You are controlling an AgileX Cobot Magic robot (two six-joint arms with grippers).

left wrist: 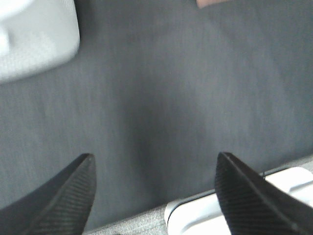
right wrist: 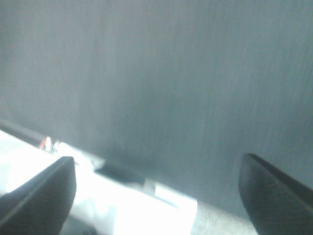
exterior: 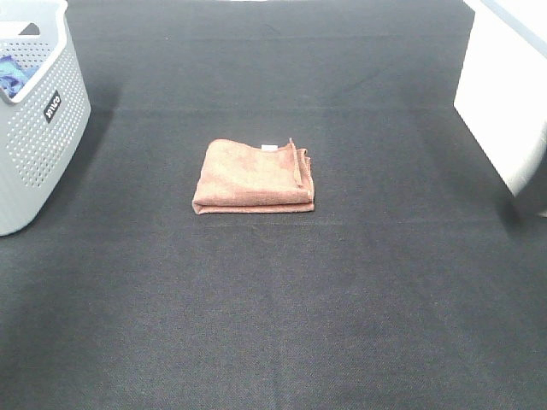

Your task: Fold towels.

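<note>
towel (exterior: 254, 177) folded compact, mid-table, slightly toward far edge | fold looks done; poss. binning left | L gripper (left wrist: 154, 188) jaws wide, empty | R gripper (right wrist: 156, 188) same, both clear of cloth

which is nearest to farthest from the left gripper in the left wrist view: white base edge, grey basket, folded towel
Left gripper, jaws open:
1. White base edge, right beside one fingertip, at the mat's near border.
2. Grey basket, across the dark mat, in one far corner of the picture.
3. Folded towel, only a reddish sliver at the far edge. The basket and the towel are close to call.
</note>
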